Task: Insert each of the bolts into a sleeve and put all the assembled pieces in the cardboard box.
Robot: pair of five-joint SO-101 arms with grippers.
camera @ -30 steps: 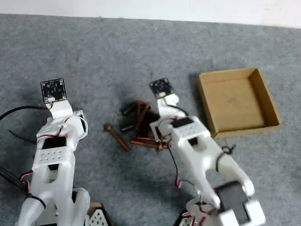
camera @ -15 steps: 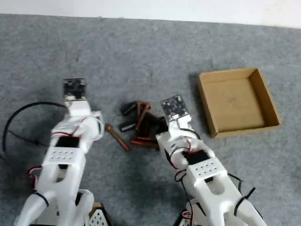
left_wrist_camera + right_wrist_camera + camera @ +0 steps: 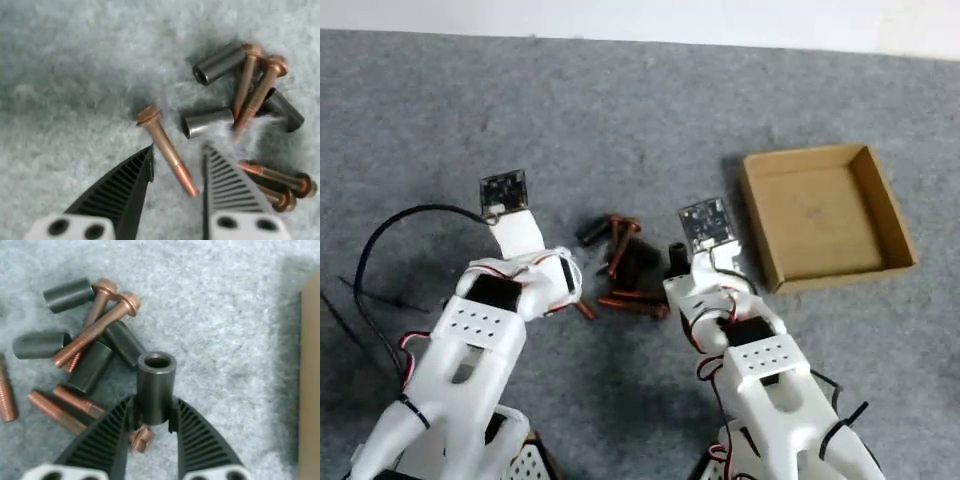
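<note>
The right jaws are clenched on a dark sleeve (image 3: 156, 387), held upright with its open end up, just beside the box (image 3: 805, 157), between it and the pile (image 3: 618, 245) of loose copper bolts and dark sleeves lying crisscross on the grey tabletop (image 3: 620, 110). The left jaws are released and sit low on the side of the pile away from the box, straddling the threaded end of a lone bolt (image 3: 165, 149) that lies flat on the tabletop, its head pointing away from them and its tip nearer one jaw; whether it touches that jaw I cannot tell. The box stands upright on the tabletop, apart from the pile
</note>
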